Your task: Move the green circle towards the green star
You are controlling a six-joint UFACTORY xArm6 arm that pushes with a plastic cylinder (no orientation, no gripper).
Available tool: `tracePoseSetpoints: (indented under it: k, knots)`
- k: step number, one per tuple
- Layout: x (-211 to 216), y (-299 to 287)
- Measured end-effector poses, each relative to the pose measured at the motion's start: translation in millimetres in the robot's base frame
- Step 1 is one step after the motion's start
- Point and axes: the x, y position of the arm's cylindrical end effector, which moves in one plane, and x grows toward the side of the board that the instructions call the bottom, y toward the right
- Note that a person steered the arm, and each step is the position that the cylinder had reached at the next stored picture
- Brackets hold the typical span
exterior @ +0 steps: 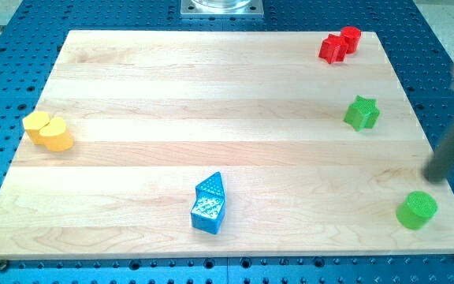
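Observation:
The green circle (416,210) sits near the view's bottom right corner of the wooden board. The green star (362,113) lies above it and a little to the left, at the board's right side. My rod comes in from the view's right edge, and my tip (434,177) is just above and to the right of the green circle, a short gap away. The tip is blurred.
A red star and a red cylinder (340,44) stand together at the top right. Two yellow blocks (47,131) touch at the left edge. Two blue blocks (209,203) sit together at the bottom centre. The board's right edge (432,142) is close to the tip.

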Motion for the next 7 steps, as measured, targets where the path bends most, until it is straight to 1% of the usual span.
tracePoseSetpoints:
  k: [1, 2, 3, 4, 5, 6, 7]
  knots:
    - [57.2, 11.9]
    - [57.9, -36.0]
    - [19.7, -48.7]
    - [33.6, -53.3]
    - [57.9, -59.6]
    - [53.4, -91.6]
    - [18.8, -104.6]
